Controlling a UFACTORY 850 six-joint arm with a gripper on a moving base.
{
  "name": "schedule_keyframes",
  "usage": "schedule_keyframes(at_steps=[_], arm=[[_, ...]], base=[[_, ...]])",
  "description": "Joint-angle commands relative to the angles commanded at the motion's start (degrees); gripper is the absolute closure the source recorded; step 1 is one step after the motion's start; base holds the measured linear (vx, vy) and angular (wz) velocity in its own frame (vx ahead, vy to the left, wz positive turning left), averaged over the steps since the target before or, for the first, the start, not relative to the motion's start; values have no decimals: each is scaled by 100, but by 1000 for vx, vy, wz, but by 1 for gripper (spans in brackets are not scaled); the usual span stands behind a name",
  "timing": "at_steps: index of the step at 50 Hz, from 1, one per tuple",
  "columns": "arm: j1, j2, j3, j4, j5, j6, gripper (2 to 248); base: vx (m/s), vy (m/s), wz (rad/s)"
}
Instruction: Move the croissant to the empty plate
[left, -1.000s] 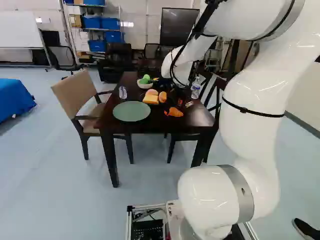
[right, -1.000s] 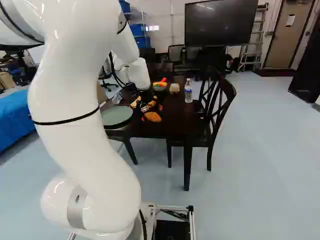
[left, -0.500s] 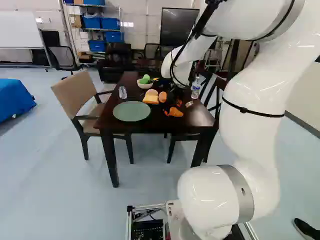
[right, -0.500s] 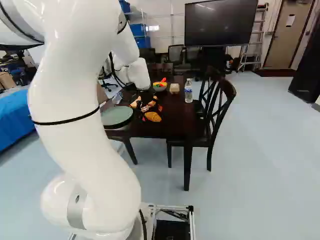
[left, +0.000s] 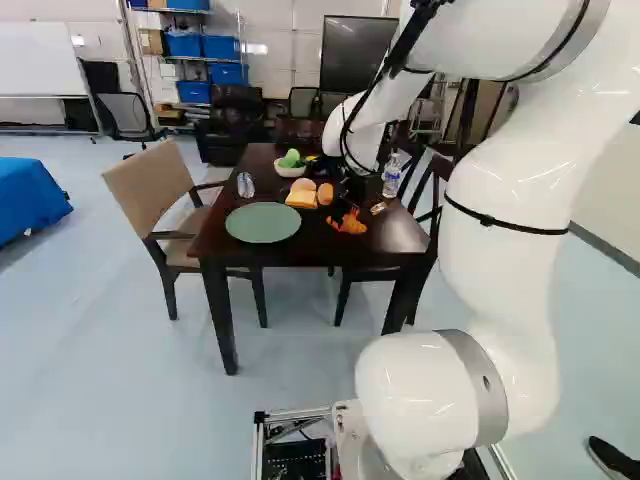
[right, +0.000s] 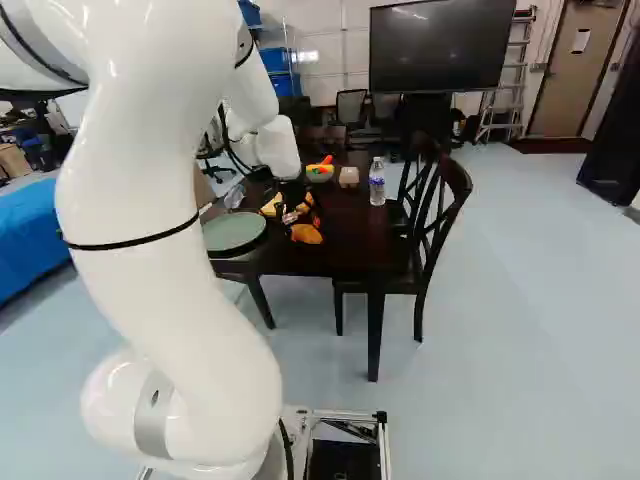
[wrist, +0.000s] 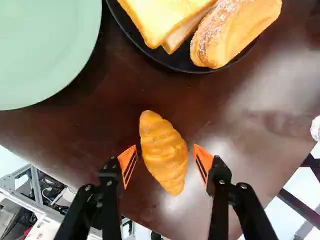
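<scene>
Straddling the croissant (wrist: 164, 152), the fingers (wrist: 127, 162) of your gripper (left: 348, 205) stand spread, one on each side. It lies on the table (wrist: 100, 120) close to the near edge, its long axis slanting to that edge: one tip points at the near right corner, the other roughly toward the black plate (wrist: 172, 62). Your green plate (wrist: 45, 45) sits toward the near left corner.

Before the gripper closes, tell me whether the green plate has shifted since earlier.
No: in the left base view, the green plate lies where it did, relative to the table.
</scene>
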Motion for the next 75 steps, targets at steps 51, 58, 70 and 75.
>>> schedule_keyframes(at_steps=[51, 58, 70, 75], arm=[[0, 0, 0, 0, 0, 0, 128], [0, 0, 0, 0, 0, 0, 126], [0, 0, 0, 0, 0, 0, 126], [0, 0, 0, 0, 0, 0, 126]], base=[[0, 0, 0], [0, 0, 0], [0, 0, 0], [0, 0, 0]])
